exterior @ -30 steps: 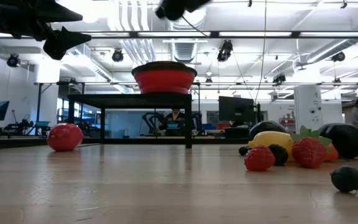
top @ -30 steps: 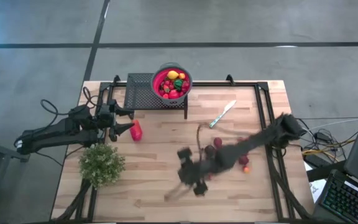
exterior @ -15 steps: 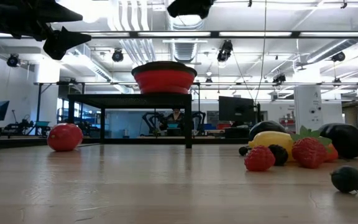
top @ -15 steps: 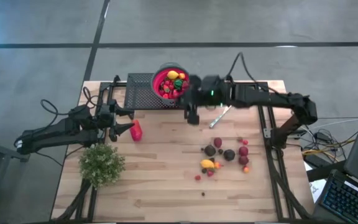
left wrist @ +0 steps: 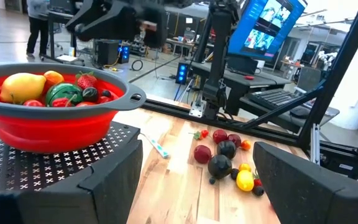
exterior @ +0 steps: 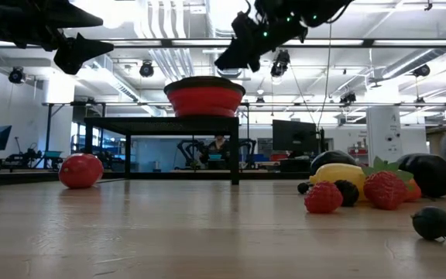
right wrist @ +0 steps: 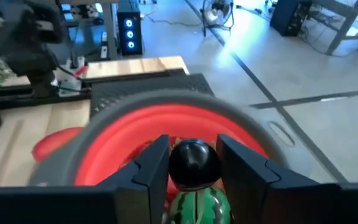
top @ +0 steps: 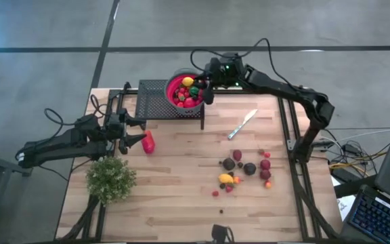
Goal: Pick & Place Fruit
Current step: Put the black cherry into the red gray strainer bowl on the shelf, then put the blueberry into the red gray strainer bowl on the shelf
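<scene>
A red bowl [top: 185,91] with several small fruits in it stands on a black mesh stand [top: 153,99] at the table's far edge. My right gripper [right wrist: 194,167] hangs over the bowl's right rim, shut on a small dark round fruit [right wrist: 194,160]. More small fruits [top: 244,169] lie loose on the wood at the right. One larger red piece [top: 148,141] rests on the table at the left. Just left of it my left gripper [left wrist: 197,186] stands open with nothing between its fingers. My right gripper pinches the dark round fruit by its two opposite sides [right wrist: 175,165] between its two fingers [right wrist: 151,169]. The fingers come from the table's right, slanting a little downward. The fruit is lifted clear, above a green striped fruit [right wrist: 194,208] in the bowl.
A silver knife [top: 242,124] lies right of the stand. A bushy green plant [top: 111,178] stands near the left front edge. The low view shows the bowl [exterior: 204,97] raised on the stand above the wood. Bare wood lies in the middle.
My right gripper has swung from the table's near middle toward the far edge and up, turning as it went. It now hangs over the red bowl's right rim. The loose fruits on the table and the left arm have kept still.
</scene>
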Available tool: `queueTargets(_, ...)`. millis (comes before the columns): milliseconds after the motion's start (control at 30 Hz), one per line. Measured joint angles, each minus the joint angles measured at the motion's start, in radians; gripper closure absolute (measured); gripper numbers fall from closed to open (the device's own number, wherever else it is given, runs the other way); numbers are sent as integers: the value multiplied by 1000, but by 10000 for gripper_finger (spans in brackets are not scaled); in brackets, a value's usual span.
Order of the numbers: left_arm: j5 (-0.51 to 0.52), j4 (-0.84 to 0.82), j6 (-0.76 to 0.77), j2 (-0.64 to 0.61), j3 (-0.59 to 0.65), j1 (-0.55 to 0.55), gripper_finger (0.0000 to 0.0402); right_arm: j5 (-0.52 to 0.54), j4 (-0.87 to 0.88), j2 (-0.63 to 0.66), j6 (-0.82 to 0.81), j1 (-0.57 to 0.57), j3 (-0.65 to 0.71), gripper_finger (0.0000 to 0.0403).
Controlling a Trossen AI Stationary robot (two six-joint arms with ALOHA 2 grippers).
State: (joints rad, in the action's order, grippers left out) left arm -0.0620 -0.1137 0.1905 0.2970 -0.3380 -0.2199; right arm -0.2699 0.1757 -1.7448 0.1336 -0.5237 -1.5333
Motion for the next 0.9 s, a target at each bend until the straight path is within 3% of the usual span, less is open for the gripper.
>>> queueTargets(367,0,0,0,0,0,0,90,8,-44,-43,24,-7,0,259)
queueTargets(700,0,0,0,0,0,0,90,60,-38,-12,48,6,0,172)
queueTargets(900,0,0,0,0,0,0,90,54,-25,52,105,83,0,147)
